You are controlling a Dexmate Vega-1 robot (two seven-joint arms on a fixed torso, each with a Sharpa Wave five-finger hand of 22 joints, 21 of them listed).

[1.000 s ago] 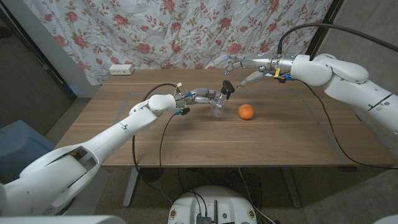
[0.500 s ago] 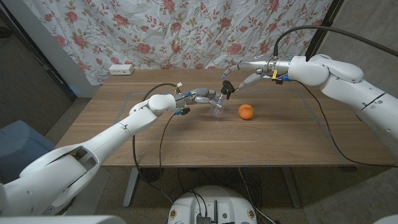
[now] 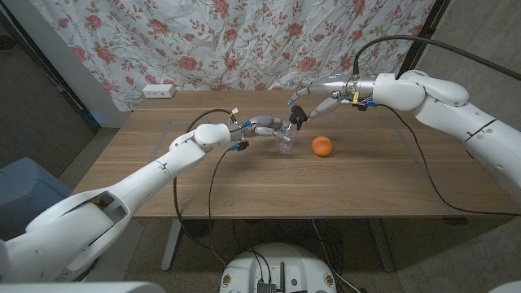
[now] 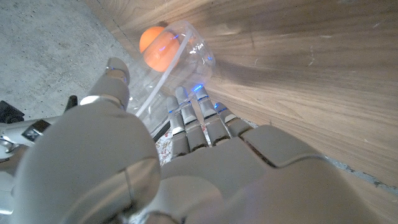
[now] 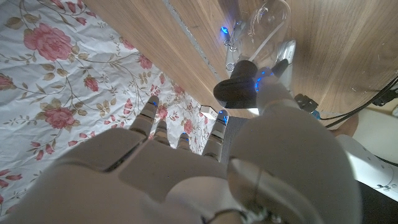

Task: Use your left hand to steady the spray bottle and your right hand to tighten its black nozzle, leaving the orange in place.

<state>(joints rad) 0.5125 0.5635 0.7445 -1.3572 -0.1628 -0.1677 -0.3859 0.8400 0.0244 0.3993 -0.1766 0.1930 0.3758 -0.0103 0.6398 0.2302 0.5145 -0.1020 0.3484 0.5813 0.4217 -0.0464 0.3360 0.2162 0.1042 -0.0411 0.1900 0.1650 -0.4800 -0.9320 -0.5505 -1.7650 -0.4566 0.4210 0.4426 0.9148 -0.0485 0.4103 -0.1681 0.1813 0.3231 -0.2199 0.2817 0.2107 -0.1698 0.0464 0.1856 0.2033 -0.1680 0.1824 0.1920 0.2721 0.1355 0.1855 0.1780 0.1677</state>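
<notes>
A: While the left hand (image 3: pixel 264 124) grips the clear bottle (image 3: pixel 284 141) mid-table, how should the right hand (image 3: pixel 313 91) take the nozzle (image 3: pixel 298 115)?

B: Its fingers are spread, thumb just at the black cap; I'd close squarely, twist gently, and stay clear of the orange (image 3: pixel 322 146) to the right

A: Count?

B: One bottle, one nozzle, one orange, two hands
</notes>
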